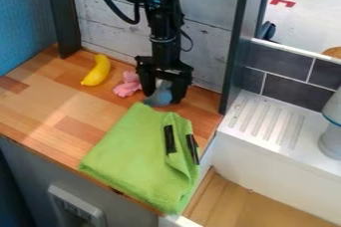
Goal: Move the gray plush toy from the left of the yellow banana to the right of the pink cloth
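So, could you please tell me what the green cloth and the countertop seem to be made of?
The green cloth looks like matte microfiber or terry, given its fuzzy surface. The countertop seems to be satin-finished wood, or a wood print, showing blocks of varied brown.

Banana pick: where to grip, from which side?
I'd take the banana mid-length, from above, closing across its narrow width. It lies flat, long and gently curved, so the middle should balance best. Watch the pink toy close by on its right.
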